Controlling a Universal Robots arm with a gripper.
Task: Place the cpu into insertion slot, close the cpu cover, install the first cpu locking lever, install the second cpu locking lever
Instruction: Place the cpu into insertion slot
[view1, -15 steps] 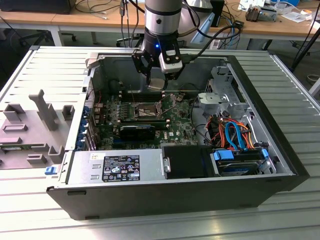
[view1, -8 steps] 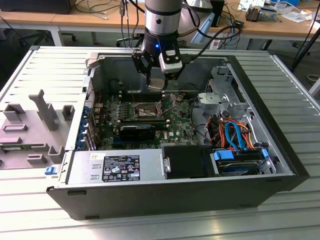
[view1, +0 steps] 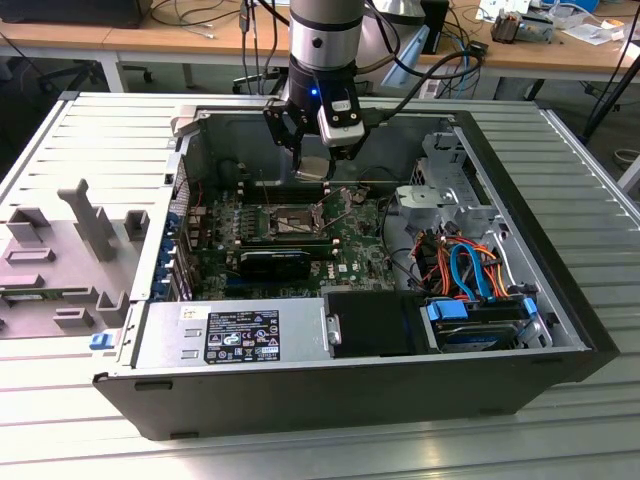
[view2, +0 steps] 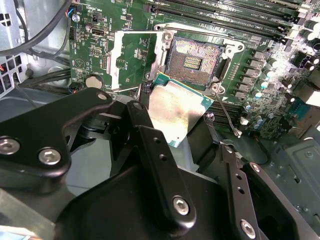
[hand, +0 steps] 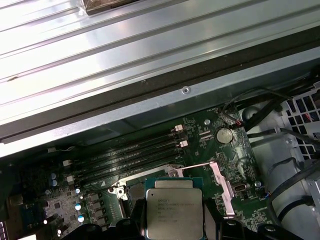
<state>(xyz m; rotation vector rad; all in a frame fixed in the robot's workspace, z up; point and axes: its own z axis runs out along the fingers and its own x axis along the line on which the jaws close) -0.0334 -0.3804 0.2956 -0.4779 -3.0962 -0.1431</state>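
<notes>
Fixture blocks (view1: 70, 250) of grey plastic sit at nine o'clock in the exterior view, outside the open computer case (view1: 300, 400), which lies on its side on a ribbed metal table (view1: 300, 460). Toward the centre, the green motherboard (view1: 350, 255) covers the case floor. The gripper (view1: 312, 160) hangs over it at about twelve o'clock, pinching the cpu (view1: 313, 167) by two opposite edges, and the chip is held in the air, clear of the board. The insertion slot (view1: 290, 222) lies toward six o'clock from the chip, uncovered and without a chip in it. In the second wrist view the cpu (view2: 177, 107) hangs apart from the insertion slot (view2: 192, 60), not seated, with the cpu cover (view2: 112, 62) swung open beside the socket. In the first wrist view the metal top of the cpu (hand: 174, 212) faces the camera. At three o'clock in the exterior view stand a silvery drive cage (view1: 450, 190) and a bundle of orange and blue cables (view1: 470, 265). The chip looks light, flat and stiff, with a smooth metal lid that could slide under a loose pinch. Its underside and the socket's fine contacts are likely fragile. The bare side edges seem the right place to hold it, never the faces, and it probably wants to be set down level without force.
</notes>
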